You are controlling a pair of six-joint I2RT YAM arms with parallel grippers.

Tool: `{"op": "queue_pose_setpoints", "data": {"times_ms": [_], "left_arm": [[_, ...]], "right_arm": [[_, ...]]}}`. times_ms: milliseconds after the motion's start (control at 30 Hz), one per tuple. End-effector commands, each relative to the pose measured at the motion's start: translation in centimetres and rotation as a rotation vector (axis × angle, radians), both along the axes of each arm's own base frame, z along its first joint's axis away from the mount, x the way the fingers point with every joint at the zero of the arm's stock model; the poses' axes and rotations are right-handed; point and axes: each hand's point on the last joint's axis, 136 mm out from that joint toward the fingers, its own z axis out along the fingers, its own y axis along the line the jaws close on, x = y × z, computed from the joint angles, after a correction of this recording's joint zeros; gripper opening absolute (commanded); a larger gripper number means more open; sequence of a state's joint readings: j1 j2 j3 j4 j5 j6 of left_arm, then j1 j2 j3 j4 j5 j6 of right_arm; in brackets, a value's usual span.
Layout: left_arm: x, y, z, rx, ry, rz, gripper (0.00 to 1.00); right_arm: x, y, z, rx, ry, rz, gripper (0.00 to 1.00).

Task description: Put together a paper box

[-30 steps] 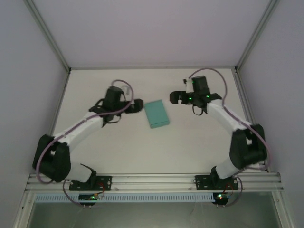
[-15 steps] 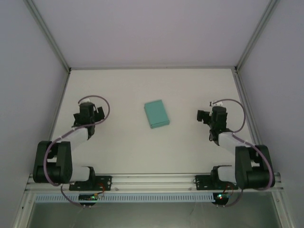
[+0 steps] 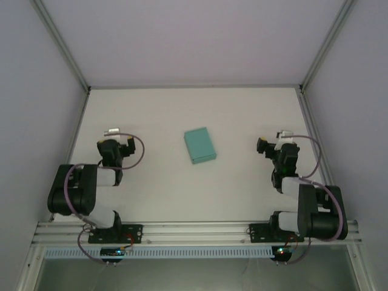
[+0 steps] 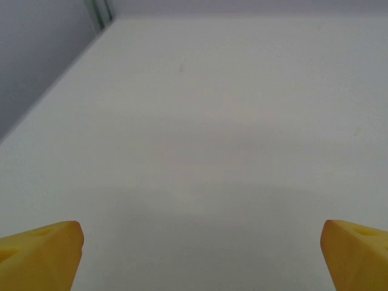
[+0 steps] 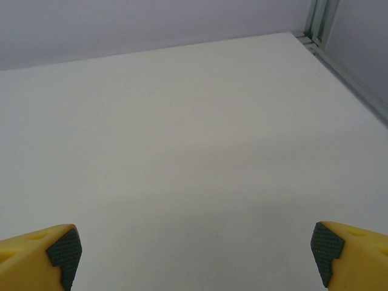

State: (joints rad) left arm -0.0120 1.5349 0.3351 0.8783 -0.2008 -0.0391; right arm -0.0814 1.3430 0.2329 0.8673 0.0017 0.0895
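Observation:
The paper box is a small closed teal-green rectangular box lying flat on the white table, slightly turned, near the middle. My left gripper is folded back well to the left of the box, apart from it. In the left wrist view the left gripper is open, its yellow fingertips wide apart over bare table. My right gripper sits well to the right of the box. The right gripper is open too, with nothing between its yellow fingertips.
Pale walls with metal corner posts enclose the table on three sides. An aluminium rail carrying both arm bases runs along the near edge. Bare table lies between each gripper and the box.
Both arms have drawn back from beside the box and folded toward their bases, left arm leftward, right arm rightward. The box has stayed where it was.

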Motion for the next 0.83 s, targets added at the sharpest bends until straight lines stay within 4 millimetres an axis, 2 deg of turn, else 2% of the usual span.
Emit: {"op": "queue_pose_setpoints", "data": {"times_ms": [0,33,100,200,333,500,800], "left_arm": [[1.0,0.3,2.3,-0.031,-0.113,-0.012,0.99],[1.1,0.2,2.5,-0.032,-0.128,-0.019,0.99],[1.0,0.2,2.3,-0.038,-0.101,-0.019,0.99],[1.0,0.2,2.3,-0.034,-0.105,-0.019,0.99],[1.0,0.3,2.3,-0.033,-0.105,-0.018,0.99],[1.1,0.2,2.3,-0.030,-0.104,-0.021,0.99],[1.1,0.1,2.3,-0.026,-0.102,-0.022,0.99]], "right_arm": [[0.6,-0.4,0.7,0.072,-0.126,0.014,0.99],[0.9,0.7,0.2,0.061,-0.121,0.084,0.99],[1.9,1.3,-0.3,0.071,-0.112,0.107,0.99],[2.7,0.3,-1.0,0.003,-0.002,0.045,1.00],[4.0,2.2,-1.3,-0.056,0.054,0.100,0.99],[3.6,3.0,-1.9,-0.039,0.071,0.130,0.99],[3.8,2.9,-1.7,-0.036,0.061,0.120,0.99]]}}
